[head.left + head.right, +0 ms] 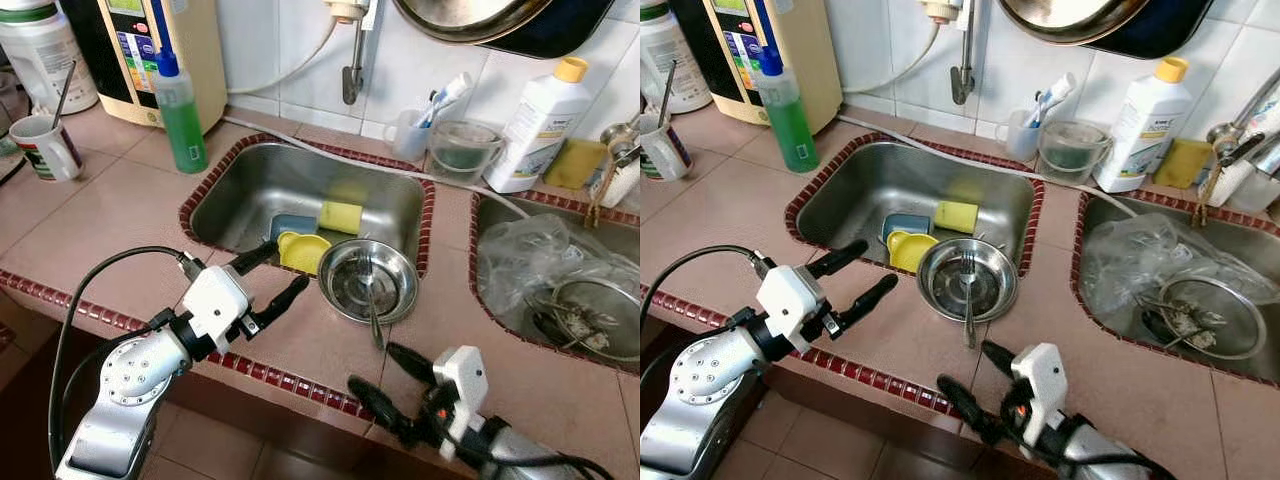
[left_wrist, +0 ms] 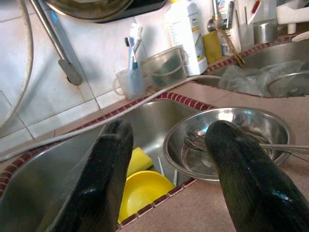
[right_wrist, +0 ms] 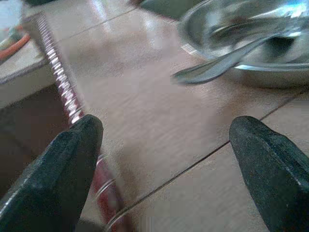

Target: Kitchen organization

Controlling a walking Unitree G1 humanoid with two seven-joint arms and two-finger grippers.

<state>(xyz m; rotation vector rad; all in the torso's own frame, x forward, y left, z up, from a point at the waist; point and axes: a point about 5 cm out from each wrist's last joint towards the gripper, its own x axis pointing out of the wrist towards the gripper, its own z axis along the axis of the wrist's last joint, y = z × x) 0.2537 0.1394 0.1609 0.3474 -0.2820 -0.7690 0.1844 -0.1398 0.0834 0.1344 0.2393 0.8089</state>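
Note:
A steel bowl (image 1: pixel 367 282) sits on the counter at the front rim of the left sink (image 1: pixel 250 190), with a fork (image 1: pixel 372 305) lying in it, handle over the near rim. In the sink lie a yellow bowl (image 1: pixel 302 250), a yellow sponge (image 1: pixel 341 216) and a blue item (image 1: pixel 292 226). My left gripper (image 1: pixel 270 277) is open, just left of the steel bowl and above the counter edge. My right gripper (image 1: pixel 388 376) is open, low at the counter's front edge, a little short of the fork handle (image 3: pixel 212 67).
A green soap bottle (image 1: pixel 181 110), a mug (image 1: pixel 42 147) and a water appliance (image 1: pixel 150 50) stand at the back left. A toothbrush cup (image 1: pixel 412 130), a clear container (image 1: pixel 462 150) and a white bottle (image 1: pixel 540 125) line the wall. The right sink (image 1: pixel 500 215) holds a plastic bag (image 1: pixel 530 255) and a strainer (image 1: pixel 590 315).

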